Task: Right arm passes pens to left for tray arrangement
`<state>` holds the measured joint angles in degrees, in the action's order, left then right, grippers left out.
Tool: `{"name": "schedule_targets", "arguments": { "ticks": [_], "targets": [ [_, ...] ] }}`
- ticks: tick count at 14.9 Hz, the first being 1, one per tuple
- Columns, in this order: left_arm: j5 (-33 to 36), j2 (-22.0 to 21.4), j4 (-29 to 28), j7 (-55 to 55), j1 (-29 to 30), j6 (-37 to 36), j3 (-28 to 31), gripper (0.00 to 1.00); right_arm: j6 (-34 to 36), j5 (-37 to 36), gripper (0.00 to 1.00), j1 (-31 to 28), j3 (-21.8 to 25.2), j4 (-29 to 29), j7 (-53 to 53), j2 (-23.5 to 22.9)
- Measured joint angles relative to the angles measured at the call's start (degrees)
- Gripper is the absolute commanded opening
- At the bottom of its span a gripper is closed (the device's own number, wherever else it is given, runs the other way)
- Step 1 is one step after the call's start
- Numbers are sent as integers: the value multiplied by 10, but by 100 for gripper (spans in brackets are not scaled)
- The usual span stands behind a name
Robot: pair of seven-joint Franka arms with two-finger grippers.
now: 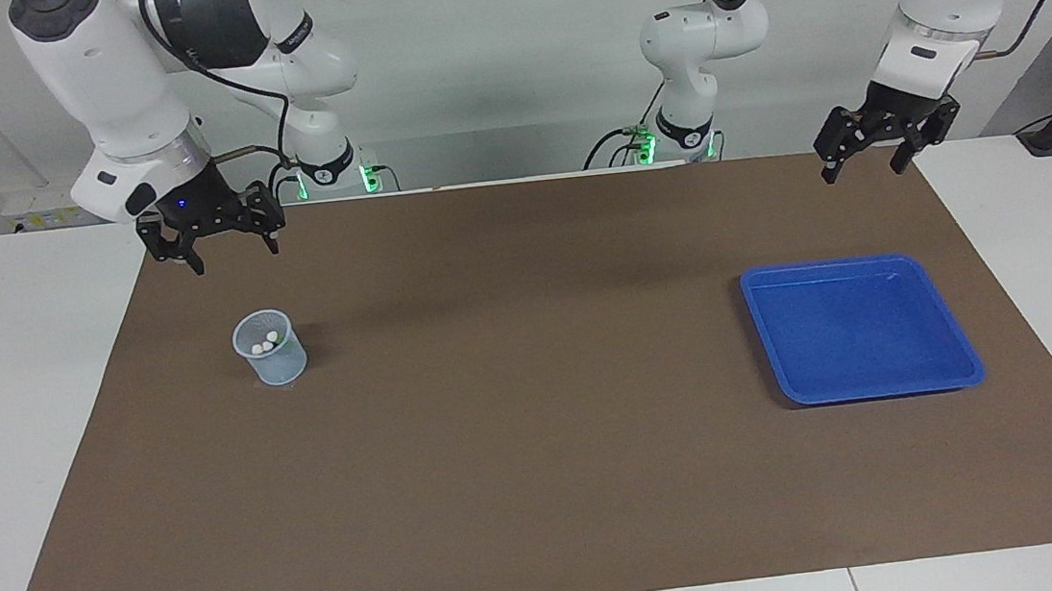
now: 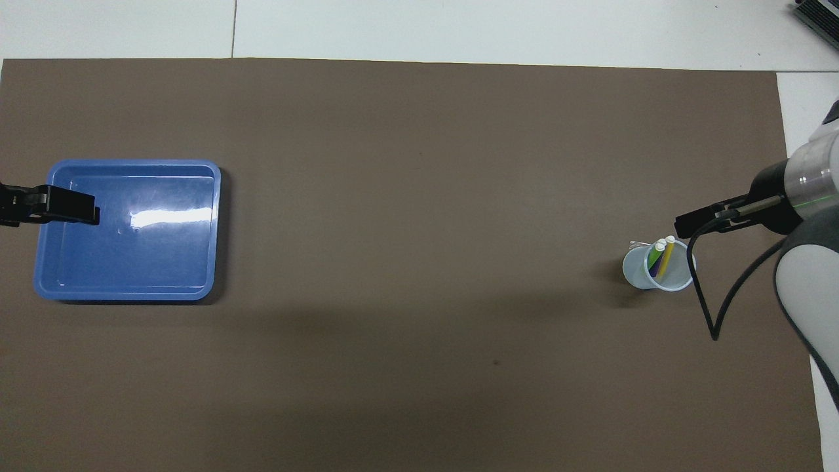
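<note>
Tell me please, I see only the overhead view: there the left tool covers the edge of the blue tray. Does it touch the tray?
Observer: No. In the facing view the left tool hangs in the air, well clear of the tray.
Operator: Is it open?
Observer: Yes, its two tips stand apart and nothing is between them.
Operator: And the right tool, is it inside the cup?
Observer: No. The right tool is raised above the mat, open and empty. The cup with the pens stands untouched.
</note>
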<state>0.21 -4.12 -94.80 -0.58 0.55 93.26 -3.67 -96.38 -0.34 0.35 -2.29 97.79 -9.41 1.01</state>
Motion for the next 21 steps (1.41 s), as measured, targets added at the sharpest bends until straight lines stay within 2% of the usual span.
{"name": "schedule_targets", "arguments": {
  "ticks": [5,6,8,10,12,15,21],
  "targets": [
    [-9,-3,-13,-6,-1,0,1,100,-89,0,100,1,-2,78,-1,-7],
    [-31,-6,-22,-19,-1,-1,1,100,-107,0,92,1,-2,93,-1,-10],
    [-75,-20,-51,-58,-1,1,1,100,-138,0,87,1,-1,119,-2,-17],
    [-97,-39,-85,-97,-8,6,-1,100,-149,0,78,0,-1,136,-2,-24],
    [-115,-59,-119,-140,-31,11,-2,100,-152,0,75,-6,1,148,0,-29],
    [-134,-80,-156,-209,-66,29,-4,100,-160,0,73,-11,4,156,41,-36],
    [-218,-101,-203,-299,-83,78,-4,100,-171,0,69,-28,5,161,151,-63]
  ]
}}
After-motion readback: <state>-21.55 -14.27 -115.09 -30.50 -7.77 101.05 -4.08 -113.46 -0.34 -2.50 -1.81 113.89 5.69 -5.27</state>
